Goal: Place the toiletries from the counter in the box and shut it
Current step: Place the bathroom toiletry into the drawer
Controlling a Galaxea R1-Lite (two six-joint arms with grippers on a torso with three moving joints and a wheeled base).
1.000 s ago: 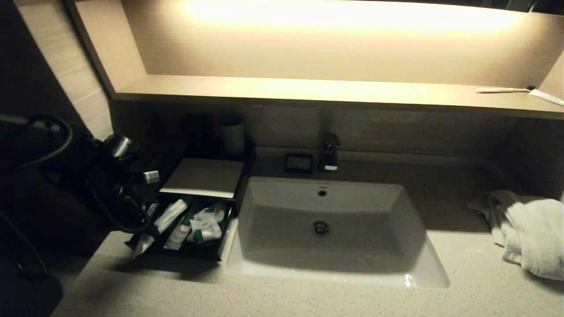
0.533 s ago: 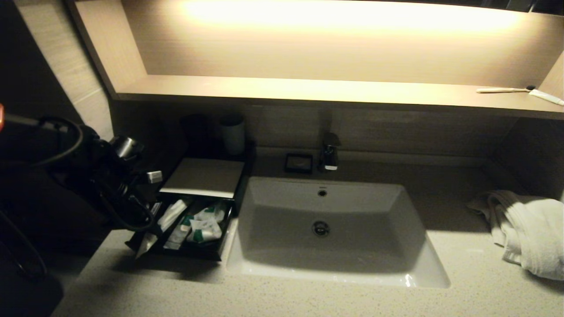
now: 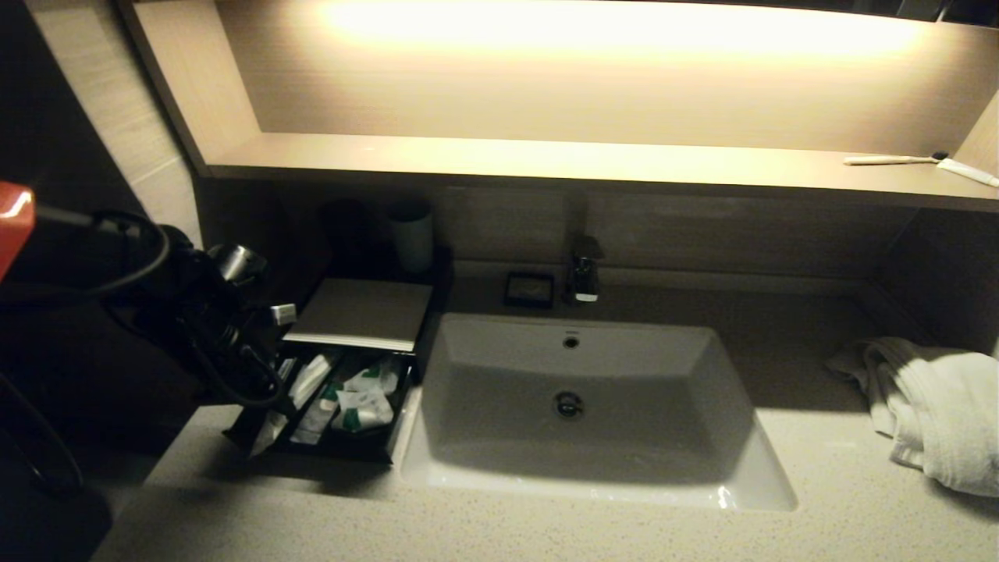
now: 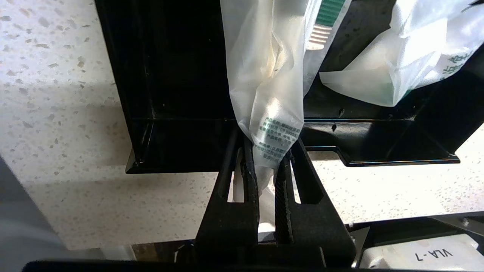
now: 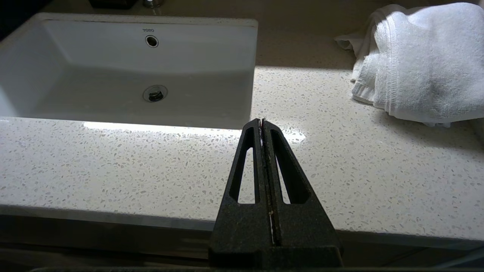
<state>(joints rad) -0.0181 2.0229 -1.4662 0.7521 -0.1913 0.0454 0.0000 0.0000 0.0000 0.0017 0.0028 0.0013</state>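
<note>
Your left gripper [image 4: 267, 166] sits at the front left corner of the drawer of the box [image 3: 343, 445], near the bench's [image 3: 484, 523] left edge. Its jaws are pinched on the end of a wrapped sachet [image 4: 266, 87]: clear plastic, small green print, the wrapper trailing from between the jaws over the drawer's front wall and into the drawer. In your head view the same sachet [image 3: 273, 425] hangs over that front left corner, with the left arm dark above it.

The box stands just left of the basin [image 3: 593, 484], near the bench's back left corner. Its drawer is slid out toward the front edge, and the cream top panel [image 3: 363, 312] covers only the rear part. Inside the drawer you see the toiletries [image 3: 355, 402]: several white sachets with green marks, lying loosely on each other, plus a long pale wrapped one [image 3: 310, 378] along the left side. A second crumpled sachet [image 4: 408, 49] shows in the left wrist view, resting on the drawer floor beside the held one.

Your right gripper [image 5: 262, 122] hangs above the front edge of the bench, between the basin [image 5: 128, 75] and the white towel [image 5: 419, 64]. Its jaws are pressed together, holding nothing.

Behind the box stands a pale cup [image 3: 411, 234]; a small black dish [image 3: 529, 289] sits beside the faucet [image 3: 585, 269] at the back edge.
</note>
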